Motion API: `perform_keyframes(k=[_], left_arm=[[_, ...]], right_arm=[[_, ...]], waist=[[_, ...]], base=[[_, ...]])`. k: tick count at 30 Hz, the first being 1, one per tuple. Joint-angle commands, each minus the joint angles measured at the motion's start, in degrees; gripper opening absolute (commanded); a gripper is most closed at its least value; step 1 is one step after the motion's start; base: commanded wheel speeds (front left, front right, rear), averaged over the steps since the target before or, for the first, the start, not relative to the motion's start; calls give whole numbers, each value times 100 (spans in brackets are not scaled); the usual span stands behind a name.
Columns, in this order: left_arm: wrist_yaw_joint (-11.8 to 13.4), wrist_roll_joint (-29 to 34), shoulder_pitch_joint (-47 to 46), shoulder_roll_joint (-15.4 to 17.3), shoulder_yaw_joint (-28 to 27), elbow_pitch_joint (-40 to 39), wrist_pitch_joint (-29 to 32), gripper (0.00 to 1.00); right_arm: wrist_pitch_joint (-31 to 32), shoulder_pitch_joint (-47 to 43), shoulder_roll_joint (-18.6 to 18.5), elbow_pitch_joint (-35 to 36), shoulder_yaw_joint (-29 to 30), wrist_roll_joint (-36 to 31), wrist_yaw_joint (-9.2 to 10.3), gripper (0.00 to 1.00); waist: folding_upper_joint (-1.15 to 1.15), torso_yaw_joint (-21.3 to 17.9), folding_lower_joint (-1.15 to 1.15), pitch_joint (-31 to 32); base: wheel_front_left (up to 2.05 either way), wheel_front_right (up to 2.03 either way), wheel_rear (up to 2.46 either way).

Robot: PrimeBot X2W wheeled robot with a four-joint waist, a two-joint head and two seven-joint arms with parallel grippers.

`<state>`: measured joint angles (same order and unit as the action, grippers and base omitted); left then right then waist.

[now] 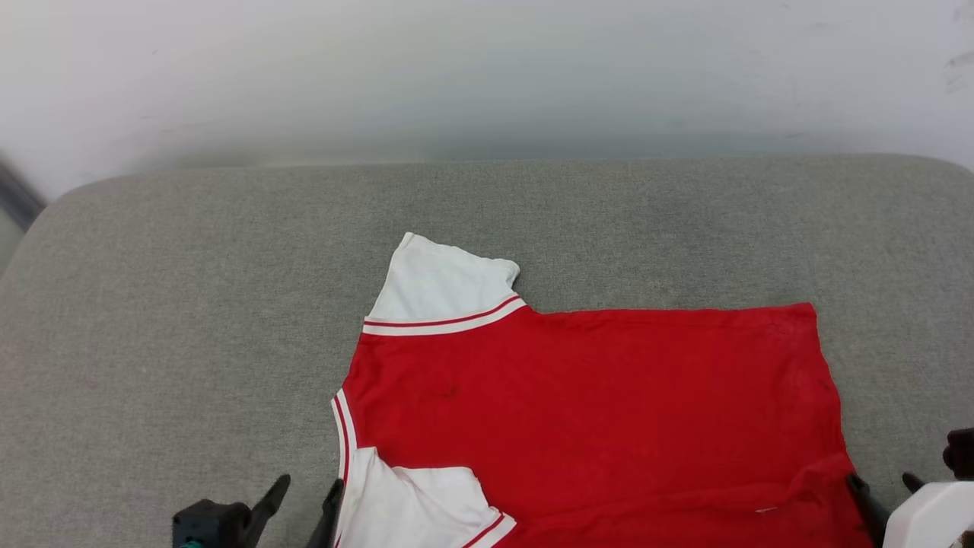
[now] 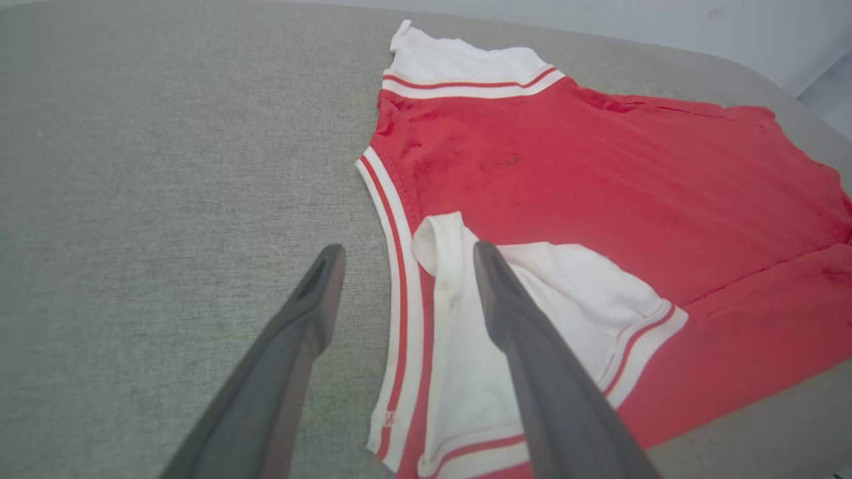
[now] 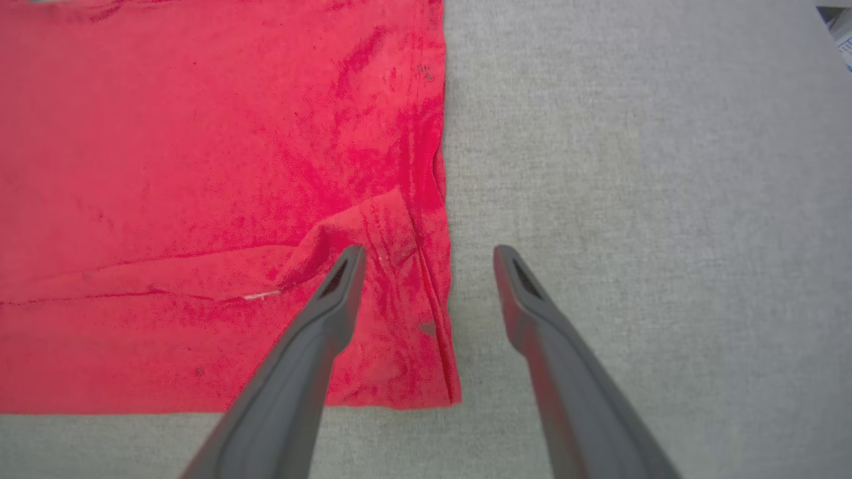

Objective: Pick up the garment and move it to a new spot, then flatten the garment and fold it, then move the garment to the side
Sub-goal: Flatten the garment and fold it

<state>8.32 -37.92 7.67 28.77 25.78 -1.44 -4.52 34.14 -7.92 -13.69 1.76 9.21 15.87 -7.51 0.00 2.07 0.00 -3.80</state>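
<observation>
Left gripper (image 2: 407,250) and right gripper (image 3: 431,250) both released, red garment (image 1: 593,403) lying flat, white sleeves, striped trim

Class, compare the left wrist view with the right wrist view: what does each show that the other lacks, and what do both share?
Left wrist view: white sleeves and striped trim, with the left gripper open astride that trim. Right wrist view: a plain red edge beside a wrinkled fold, with the right gripper open astride that edge. Shared: the red garment lying on a grey padded surface.
</observation>
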Motion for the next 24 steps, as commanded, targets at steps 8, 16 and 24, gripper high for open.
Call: perform_keyframes(k=[8,16,24], left_arm=[[-138,574,-303,-268,-538,-201,-1052,100],[-558,917,-146,-1136,-1459,-696,-1079,100],[-1130,1220,-370,-1547,-1968,-500,-1067,100]], right_arm=[[-1421,491,-38,372,-223,79,4,100],[-3029,710,-34,432,-673,151,4,100],[-3884,867,107,409,-854,49,3,100]], waist=[[0,-59,0,102],[0,-168,0,39],[0,-314,0,-283]], base=[[0,0,0],[0,0,0],[0,0,0]])
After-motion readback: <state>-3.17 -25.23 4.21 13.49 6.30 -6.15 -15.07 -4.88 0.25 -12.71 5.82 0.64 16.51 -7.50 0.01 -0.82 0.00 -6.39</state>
